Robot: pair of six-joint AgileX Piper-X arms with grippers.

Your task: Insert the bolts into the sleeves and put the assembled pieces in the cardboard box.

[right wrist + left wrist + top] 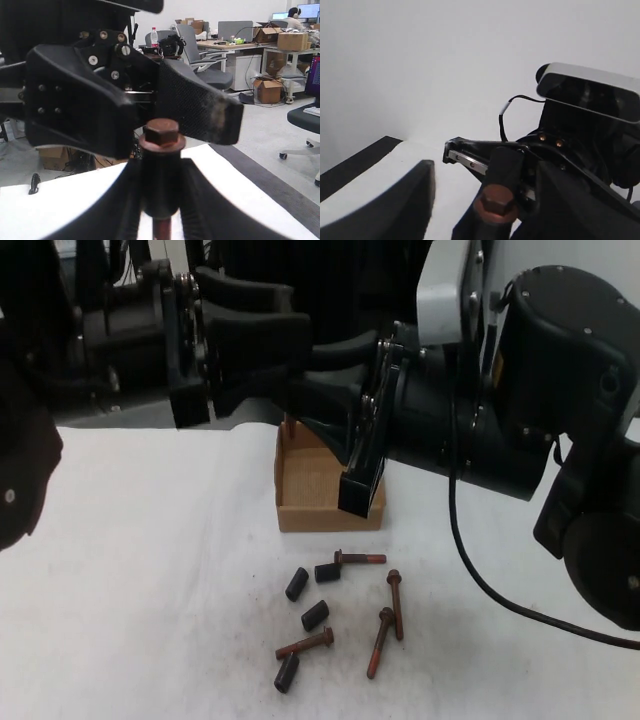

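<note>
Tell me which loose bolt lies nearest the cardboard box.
The bolt lying crosswise just before the cardboard box, one end by a black sleeve; the other three lie nearer the camera.

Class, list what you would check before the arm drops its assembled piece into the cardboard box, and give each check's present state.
1. Bolt seated in sleeve: ok, head sits against the sleeve's end.
2. Right gripper shut on the sleeve: ok.
3. Left gripper open: ok.
4. Sleeve directly above cardboard box: cannot tell, the arms hide it.
5. Room in the box: cannot tell, its floor is partly hidden.
</note>
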